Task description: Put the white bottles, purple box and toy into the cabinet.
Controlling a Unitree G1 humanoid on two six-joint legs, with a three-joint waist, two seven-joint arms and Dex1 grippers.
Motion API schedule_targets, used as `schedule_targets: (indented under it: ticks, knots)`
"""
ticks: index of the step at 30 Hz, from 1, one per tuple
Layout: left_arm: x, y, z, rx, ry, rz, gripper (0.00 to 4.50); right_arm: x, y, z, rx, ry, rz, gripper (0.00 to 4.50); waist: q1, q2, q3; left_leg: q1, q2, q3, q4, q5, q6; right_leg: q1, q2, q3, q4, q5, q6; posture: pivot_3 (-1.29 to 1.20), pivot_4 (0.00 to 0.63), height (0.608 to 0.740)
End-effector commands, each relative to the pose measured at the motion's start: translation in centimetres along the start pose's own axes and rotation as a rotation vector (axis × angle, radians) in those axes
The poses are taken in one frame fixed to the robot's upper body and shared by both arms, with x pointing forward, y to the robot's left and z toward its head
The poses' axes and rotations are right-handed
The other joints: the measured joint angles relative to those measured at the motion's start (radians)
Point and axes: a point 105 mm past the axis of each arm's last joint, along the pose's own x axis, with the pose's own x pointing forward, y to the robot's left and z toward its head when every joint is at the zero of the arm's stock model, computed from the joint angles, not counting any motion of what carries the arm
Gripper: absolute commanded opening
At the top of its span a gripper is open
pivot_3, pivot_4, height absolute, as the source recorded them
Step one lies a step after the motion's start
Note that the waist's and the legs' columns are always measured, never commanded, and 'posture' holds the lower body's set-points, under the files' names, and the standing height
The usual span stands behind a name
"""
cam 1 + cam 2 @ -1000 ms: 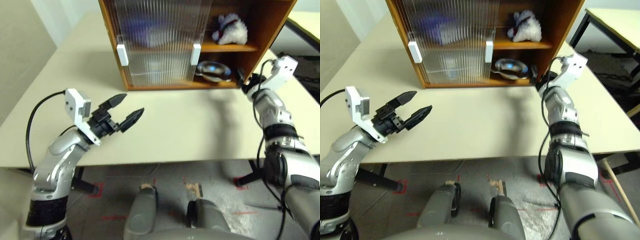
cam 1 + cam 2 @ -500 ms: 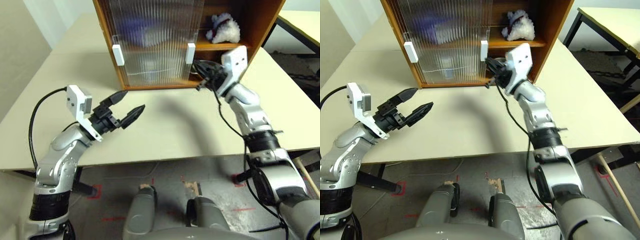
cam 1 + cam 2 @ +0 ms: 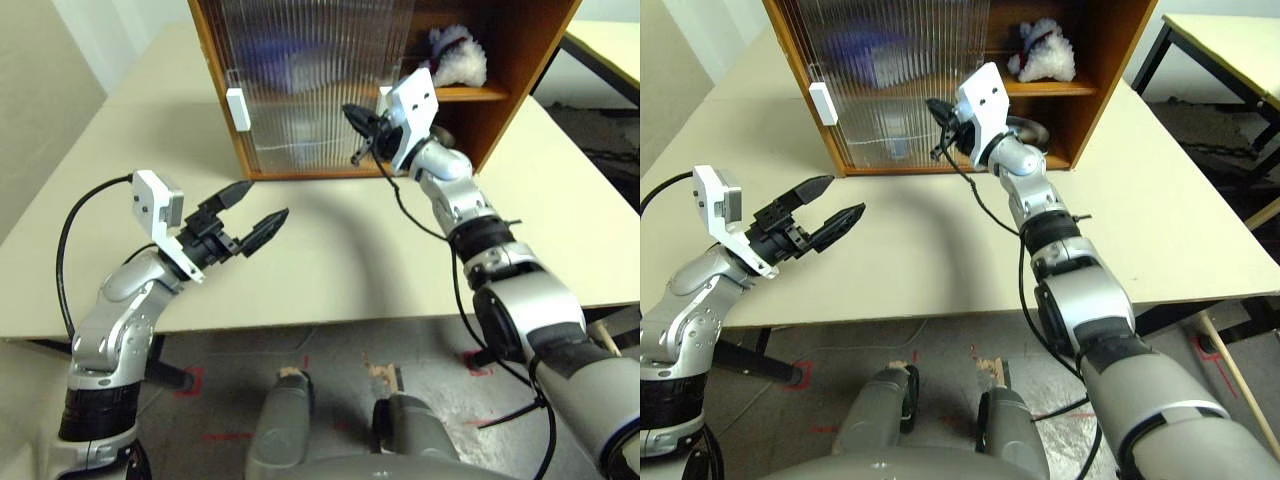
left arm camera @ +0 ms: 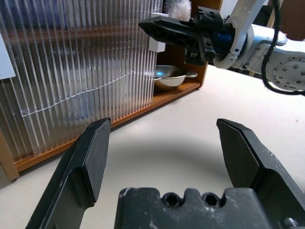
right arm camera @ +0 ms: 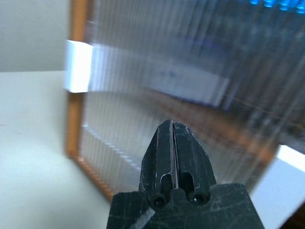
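Our right gripper (image 3: pixel 352 112) is clenched on nothing, fingers pressed flat together, its tip raised in front of the ribbed doors of the cabinet (image 3: pixel 520 70), close to the doors' right edge. From that tip, the far door's white handle (image 3: pixel 238 109) sits at about 9 o'clock, and the toy (image 3: pixel 458 55) lies on the upper shelf at about 2 o'clock in the open right bay, with a steel bowl (image 4: pixel 169 78) below it. Behind the ribbed panels we make out a purple blur, likely the box (image 3: pixel 272 52), and pale shapes we cannot identify for sure as the bottles. The table (image 3: pixel 330 240) in front carries none of the task's things. Our left gripper (image 3: pixel 252 213) hangs released and empty at about 7 o'clock, well apart from the cabinet.

We judge the step in hand to be sliding a door shut. To do it well, we set the closed tip squarely against the handle's edge, push level along the track, and keep the wrist clear of the frame
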Motion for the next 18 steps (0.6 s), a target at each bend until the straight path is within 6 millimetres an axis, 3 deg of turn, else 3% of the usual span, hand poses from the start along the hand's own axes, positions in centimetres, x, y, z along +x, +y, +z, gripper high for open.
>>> schedule_targets:
  ticks: [1, 11, 18]
  knots:
    - [0.0, -0.1, -0.2, 0.001, 0.005, 0.004, 4.50, -0.5, -1.5, -0.4, -0.023, 0.013, -0.057, 0.03, -0.001, 0.000, 0.000, 0.000, 0.000, 0.000, 0.000, 0.000, 0.000, 0.000, 0.000, 0.000, 0.000, 0.000, 0.000, 0.28, 0.049, 0.740]
    - [0.3, -0.1, -0.2, -0.002, 0.000, -0.005, 4.50, -3.4, -4.7, -3.1, -0.093, 0.135, -0.170, 0.03, -0.001, 0.000, 0.000, 0.000, 0.000, 0.000, 0.000, 0.000, 0.000, 0.000, 0.000, 0.000, 0.000, 0.000, 0.001, 0.28, 0.049, 0.740]
    - [0.3, -0.1, -0.2, -0.001, 0.001, -0.012, 4.50, -5.1, -6.8, -3.7, -0.151, 0.184, -0.237, 0.03, 0.007, 0.000, 0.000, 0.000, 0.000, 0.001, 0.000, 0.000, 0.000, 0.000, -0.001, 0.000, 0.000, -0.002, -0.006, 0.25, 0.045, 0.740]
